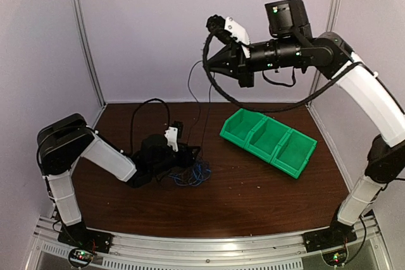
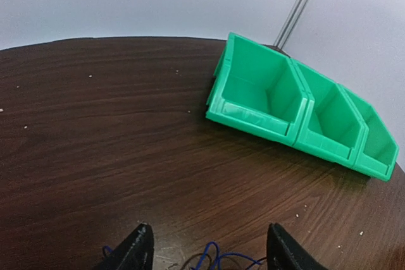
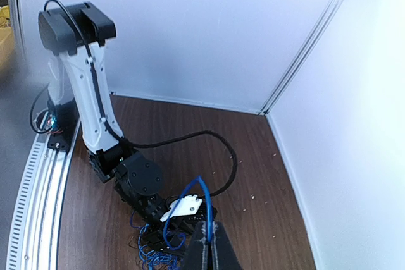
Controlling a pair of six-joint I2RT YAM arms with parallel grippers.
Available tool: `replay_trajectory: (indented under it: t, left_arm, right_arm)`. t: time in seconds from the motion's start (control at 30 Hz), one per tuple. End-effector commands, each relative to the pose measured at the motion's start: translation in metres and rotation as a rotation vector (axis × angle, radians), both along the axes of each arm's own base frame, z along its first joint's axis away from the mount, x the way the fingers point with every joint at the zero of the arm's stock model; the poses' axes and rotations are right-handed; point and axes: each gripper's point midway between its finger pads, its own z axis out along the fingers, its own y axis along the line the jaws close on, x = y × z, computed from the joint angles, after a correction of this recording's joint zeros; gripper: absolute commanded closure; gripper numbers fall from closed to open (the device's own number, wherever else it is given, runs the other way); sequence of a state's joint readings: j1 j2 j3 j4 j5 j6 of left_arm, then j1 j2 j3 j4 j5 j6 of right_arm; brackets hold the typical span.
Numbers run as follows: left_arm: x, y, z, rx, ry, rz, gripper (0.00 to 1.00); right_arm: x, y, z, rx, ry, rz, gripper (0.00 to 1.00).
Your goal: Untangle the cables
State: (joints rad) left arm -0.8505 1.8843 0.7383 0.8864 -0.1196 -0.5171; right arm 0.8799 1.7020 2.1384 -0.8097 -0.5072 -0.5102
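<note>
Probably light, limp and snag-prone, the thin blue and black cables (image 1: 196, 174) lie heaped on the dark wooden desk (image 1: 253, 194) beneath the parted left pincer (image 2: 209, 235), one blue strand (image 3: 198, 181) clamped in the raised right pincer (image 3: 209, 235); a free outer loop looks the safest hold.

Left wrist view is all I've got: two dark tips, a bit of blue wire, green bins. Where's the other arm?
Observer: The right arm is raised high over the table, the right gripper shut on a blue cable.
Operator: Where are the other wires?
Observer: A tangled pile of blue and black cables lies at the left gripper's tips.
Operator: Is the lifted one free?
Observer: No, it runs down into that pile.
</note>
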Motion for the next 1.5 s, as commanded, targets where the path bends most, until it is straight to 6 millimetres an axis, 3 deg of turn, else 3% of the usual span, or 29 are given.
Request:
replay_trajectory:
  t: [0.0,0.17,0.27,0.33,0.5,0.7,0.77,0.87,0.97,1.03,1.17,1.27,1.4,1.47]
  left_arm:
    - [0.017,0.020,-0.010,0.008,0.075,0.176,0.38]
    - [0.017,0.037,-0.037,0.113,0.142,0.242,0.38]
    - [0.016,0.047,-0.043,0.151,0.159,0.269,0.38]
    - [0.017,0.055,-0.045,0.170,0.165,0.291,0.38]
    - [0.016,0.074,-0.039,0.213,0.144,0.318,0.38]
    - [0.016,0.106,-0.048,0.260,0.175,0.363,0.38]
    - [0.013,0.108,-0.035,0.237,0.142,0.346,0.37]
    - [-0.003,0.085,0.013,0.123,-0.018,0.164,0.35]
    - [-0.043,0.046,0.068,0.020,-0.231,-0.090,0.31]
    - [-0.067,0.020,0.087,0.002,-0.308,-0.224,0.31]
    - [-0.104,-0.032,0.108,-0.034,-0.393,-0.437,0.30]
    - [-0.112,-0.058,0.111,-0.026,-0.429,-0.501,0.31]
    - [-0.099,-0.078,0.109,-0.029,-0.446,-0.472,0.33]
    - [-0.082,-0.081,0.107,-0.032,-0.425,-0.392,0.33]
  right_arm:
    - [-0.021,-0.044,0.072,0.121,-0.166,-0.070,1.00]
    - [-0.039,-0.104,0.134,0.246,-0.249,-0.127,1.00]
    - [-0.033,-0.142,0.152,0.273,-0.303,-0.225,1.00]
    - [-0.031,-0.158,0.155,0.280,-0.317,-0.269,1.00]
    - [-0.013,-0.173,0.138,0.249,-0.315,-0.376,1.00]
    - [0.000,-0.210,0.162,0.280,-0.408,-0.541,1.00]
    - [0.005,-0.209,0.158,0.272,-0.399,-0.546,1.00]
    - [0.021,-0.188,0.127,0.230,-0.324,-0.497,1.00]
    - [0.040,-0.167,0.086,0.183,-0.244,-0.459,1.00]
    - [0.051,-0.159,0.064,0.156,-0.208,-0.456,1.00]
    - [0.062,-0.152,0.040,0.126,-0.167,-0.458,1.00]
    - [0.065,-0.151,0.033,0.120,-0.153,-0.461,1.00]
    - [0.066,-0.151,0.032,0.118,-0.144,-0.464,1.00]
    - [0.066,-0.152,0.030,0.116,-0.138,-0.465,1.00]
